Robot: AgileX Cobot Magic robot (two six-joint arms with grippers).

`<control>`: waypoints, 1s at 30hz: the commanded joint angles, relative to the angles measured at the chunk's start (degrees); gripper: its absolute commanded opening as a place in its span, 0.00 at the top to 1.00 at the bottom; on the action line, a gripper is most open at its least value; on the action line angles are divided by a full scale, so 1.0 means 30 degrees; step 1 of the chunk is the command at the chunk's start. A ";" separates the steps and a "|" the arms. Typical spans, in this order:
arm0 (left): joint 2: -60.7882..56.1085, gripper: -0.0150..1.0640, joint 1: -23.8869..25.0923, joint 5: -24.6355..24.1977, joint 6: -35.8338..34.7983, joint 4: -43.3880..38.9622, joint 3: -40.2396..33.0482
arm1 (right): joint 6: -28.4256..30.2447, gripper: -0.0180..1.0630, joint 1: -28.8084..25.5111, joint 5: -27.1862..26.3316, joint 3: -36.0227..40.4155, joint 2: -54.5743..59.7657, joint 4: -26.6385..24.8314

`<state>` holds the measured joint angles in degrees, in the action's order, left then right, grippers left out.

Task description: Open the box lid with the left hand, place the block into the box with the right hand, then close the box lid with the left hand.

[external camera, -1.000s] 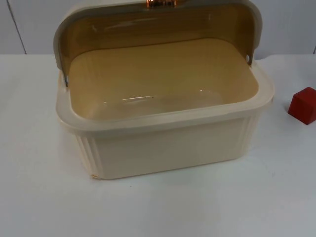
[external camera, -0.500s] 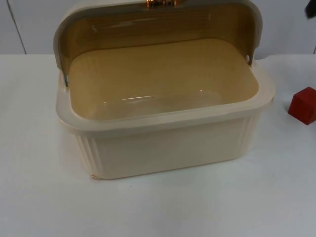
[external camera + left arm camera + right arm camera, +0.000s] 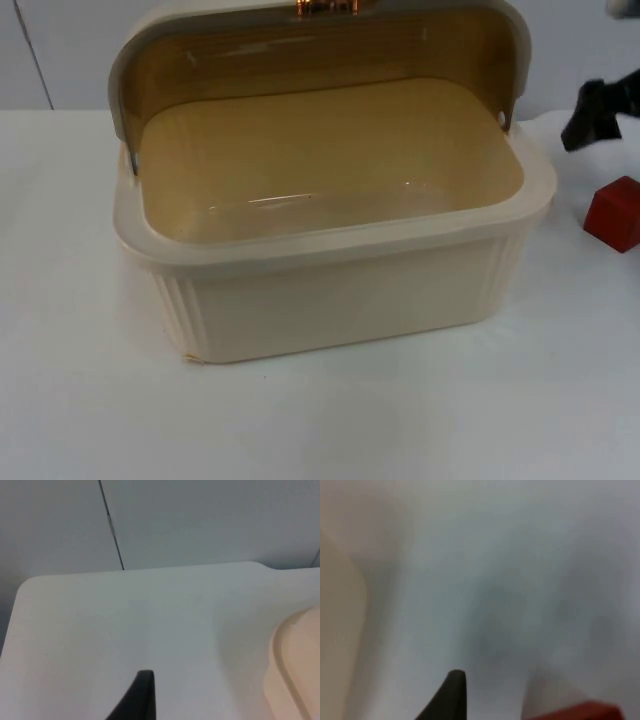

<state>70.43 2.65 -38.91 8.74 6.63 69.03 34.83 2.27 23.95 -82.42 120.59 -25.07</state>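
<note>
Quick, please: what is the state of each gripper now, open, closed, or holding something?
Left gripper: over the bare table beside the box, holding nothing; open or closed cannot be told.
Right gripper: above the red block, not holding it; open or closed cannot be told.

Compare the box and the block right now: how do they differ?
The box is cream, ribbed and far larger, with its lid open; the block is small, solid and red. The box sits mid-table; the block lies off its right end, below the right gripper. Both rest on the table.
</note>
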 commanded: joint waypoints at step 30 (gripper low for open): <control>-0.0072 0.01 -0.0122 -0.0350 -0.0028 -0.0046 -0.0061 | 0.3196 0.27 0.0099 -0.1786 0.2641 0.0465 -0.0194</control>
<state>70.43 2.65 -40.04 8.74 6.00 69.03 43.71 2.27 18.15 -74.71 122.18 -25.95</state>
